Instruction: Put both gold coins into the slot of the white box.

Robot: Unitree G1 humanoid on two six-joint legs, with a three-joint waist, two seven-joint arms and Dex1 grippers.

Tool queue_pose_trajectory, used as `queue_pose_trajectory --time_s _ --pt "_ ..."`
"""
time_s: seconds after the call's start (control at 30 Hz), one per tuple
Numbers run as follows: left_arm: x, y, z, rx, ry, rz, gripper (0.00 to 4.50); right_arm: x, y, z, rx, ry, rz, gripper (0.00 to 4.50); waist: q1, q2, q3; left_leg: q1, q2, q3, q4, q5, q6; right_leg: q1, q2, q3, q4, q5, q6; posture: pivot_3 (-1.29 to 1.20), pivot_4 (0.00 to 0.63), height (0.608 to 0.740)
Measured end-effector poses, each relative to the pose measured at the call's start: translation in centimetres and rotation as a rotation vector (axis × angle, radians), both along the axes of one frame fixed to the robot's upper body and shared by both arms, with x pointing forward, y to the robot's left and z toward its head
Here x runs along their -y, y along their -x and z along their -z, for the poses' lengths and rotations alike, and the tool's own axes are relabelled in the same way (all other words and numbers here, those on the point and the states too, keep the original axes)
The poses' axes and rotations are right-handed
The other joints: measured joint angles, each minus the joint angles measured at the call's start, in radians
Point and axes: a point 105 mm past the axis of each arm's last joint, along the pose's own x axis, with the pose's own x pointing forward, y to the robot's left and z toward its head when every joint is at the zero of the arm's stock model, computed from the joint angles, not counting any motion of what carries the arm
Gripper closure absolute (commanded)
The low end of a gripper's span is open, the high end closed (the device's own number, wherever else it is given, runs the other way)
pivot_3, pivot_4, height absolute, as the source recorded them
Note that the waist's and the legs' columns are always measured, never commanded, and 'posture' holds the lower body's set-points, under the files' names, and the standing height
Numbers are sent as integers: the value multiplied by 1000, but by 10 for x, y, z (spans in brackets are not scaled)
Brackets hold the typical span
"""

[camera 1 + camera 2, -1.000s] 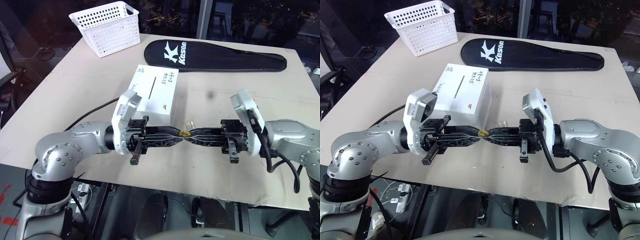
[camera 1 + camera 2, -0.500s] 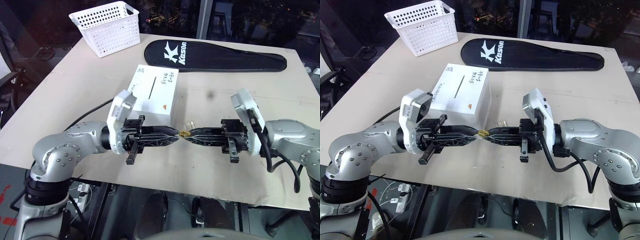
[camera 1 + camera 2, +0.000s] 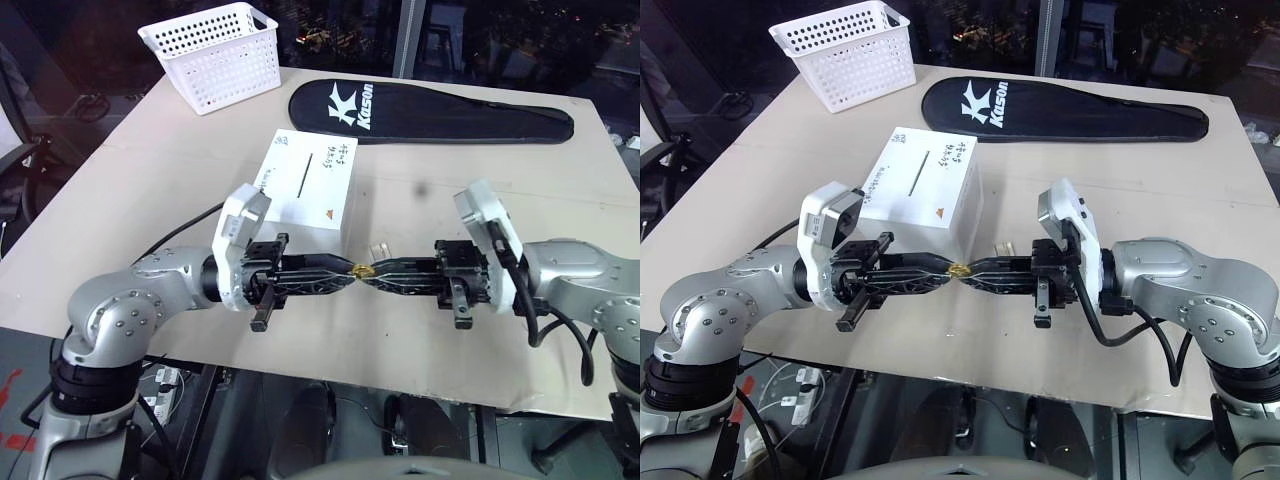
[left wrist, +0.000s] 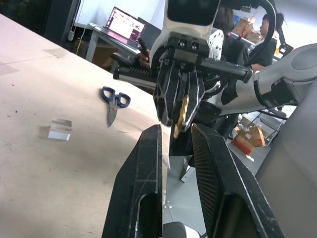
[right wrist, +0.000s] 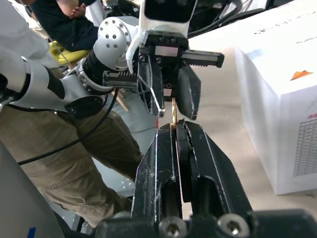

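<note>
Right tool [image 3: 973, 270] pinches gold coin [image 3: 961, 269] shut; left tool [image 3: 945, 270] slightly agape around it. We grip faces: thin, slick.

Head eyes look down on the table [image 3: 180, 150]; wrist cameras face each other

Both arms reach inward over the table edge, forearms roughly level, grippers pointing at each other tip to tip. Right gripper [image 3: 381, 273] pinched tight on a gold coin [image 3: 364, 269] held on edge. Left gripper [image 3: 347, 272] fingers slightly parted, tips flanking the coin. Wrists rolled, white wrist housings facing up.
</note>
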Motion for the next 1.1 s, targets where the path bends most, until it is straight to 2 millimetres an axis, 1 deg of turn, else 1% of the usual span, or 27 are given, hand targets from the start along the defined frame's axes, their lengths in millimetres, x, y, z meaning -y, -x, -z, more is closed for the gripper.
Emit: queue_pose_trajectory --time_s 0.77,0.87,1.0,1.1 --pt "2 -1 -1 6 10 -9 3565 -6 -5 -8 36 -15 -8 4500 0 0 0 0 0 0 0 0 0 0 0 0 0 1 -1 0 150 740" --pt "3 -1 -2 8 10 -10 3565 -5 -5 -7 33 -12 -6 4500 0 0 0 0 0 0 0 0 0 0 0 0 0 1 -1 0 150 740" --pt "3 -3 -2 6 7 -26 3565 -1 -4 1 1 2 -3 4500 0 0 0 0 0 0 0 0 0 0 0 0 0 1 -1 0 150 740" --pt "4 -4 -2 4 9 -31 3565 0 -4 4 -7 10 0 4500 0 0 0 0 0 0 0 0 0 0 0 0 0 1 -1 0 150 740"
